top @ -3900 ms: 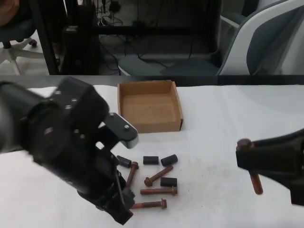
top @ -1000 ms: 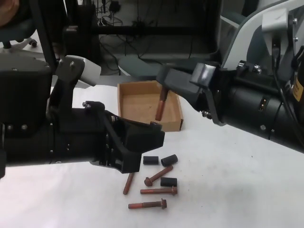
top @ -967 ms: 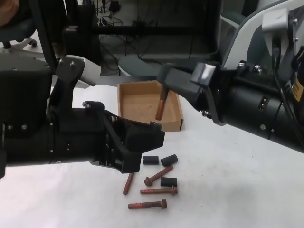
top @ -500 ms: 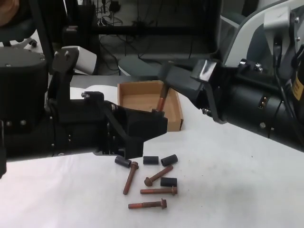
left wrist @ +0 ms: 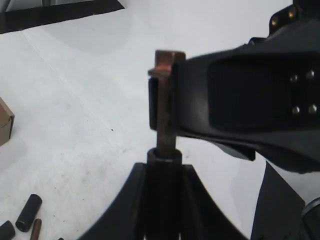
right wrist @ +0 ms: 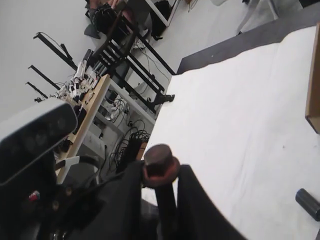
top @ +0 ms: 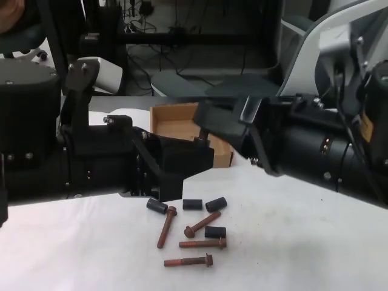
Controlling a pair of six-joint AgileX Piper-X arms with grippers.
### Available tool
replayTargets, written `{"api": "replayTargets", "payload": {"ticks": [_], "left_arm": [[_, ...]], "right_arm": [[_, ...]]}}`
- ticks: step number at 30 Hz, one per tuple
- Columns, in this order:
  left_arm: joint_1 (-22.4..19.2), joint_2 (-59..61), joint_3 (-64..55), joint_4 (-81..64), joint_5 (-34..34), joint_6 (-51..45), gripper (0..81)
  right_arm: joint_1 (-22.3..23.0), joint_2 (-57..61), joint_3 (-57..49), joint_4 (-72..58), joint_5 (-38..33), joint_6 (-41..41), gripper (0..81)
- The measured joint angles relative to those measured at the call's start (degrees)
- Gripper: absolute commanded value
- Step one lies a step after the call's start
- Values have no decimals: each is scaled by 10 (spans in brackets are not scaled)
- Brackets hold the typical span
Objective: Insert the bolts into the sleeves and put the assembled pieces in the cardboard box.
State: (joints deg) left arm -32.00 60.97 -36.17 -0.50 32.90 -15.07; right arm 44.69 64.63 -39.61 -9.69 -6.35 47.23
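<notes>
bolt [left wrist: 165, 136] now lower, L wrist cam: tip at sleeve [left wrist: 164, 175] mouth

bolts [top: 203, 223] coppery red-brown | sleeves [top: 192, 204] plain black | cardboard box [top: 176, 124] tan, unpatterned | table [top: 291, 242] white, faintly speckled | left gripper [left wrist: 164, 170] black, its sleeve [left wrist: 164, 157] black | right gripper [right wrist: 159, 172] black, its bolt [right wrist: 160, 162] copper, head darker

Occlusions and cut-offs around the join
High view: left arm [top: 91, 163] and right arm [top: 303, 151] cover the near side of the cardboard box [top: 176, 121] and the join itself. Left wrist view: bolt [left wrist: 163, 134] shank partly behind the right gripper [left wrist: 162, 107]; sleeve [left wrist: 164, 159] lower end buried in the left gripper [left wrist: 164, 175]; bolt tip hidden in the sleeve mouth, probably shallow, depth unreadable. Right wrist view: cardboard box and a loose sleeve [right wrist: 306, 202] cut by the frame edge
</notes>
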Motion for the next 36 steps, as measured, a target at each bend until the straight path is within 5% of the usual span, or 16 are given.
{"api": "replayTargets", "payload": {"ticks": [12,14,17,18,29,36], "left_arm": [[0,0,2,-17,-1,0,17],[0,0,2,-19,-1,0,17],[0,0,2,-18,-1,0,17],[0,0,2,-19,-3,0,17],[0,0,3,-30,-12,0,17],[0,0,3,-36,-40,32,17]], "right_arm": [[5,0,0,2,-7,-23,31],[5,0,0,2,-9,-29,228],[5,0,0,0,-12,-33,644],[6,0,-2,0,-15,-34,700],[8,0,-2,12,-26,-34,700],[-30,-6,-2,14,-39,-36,700]]}}
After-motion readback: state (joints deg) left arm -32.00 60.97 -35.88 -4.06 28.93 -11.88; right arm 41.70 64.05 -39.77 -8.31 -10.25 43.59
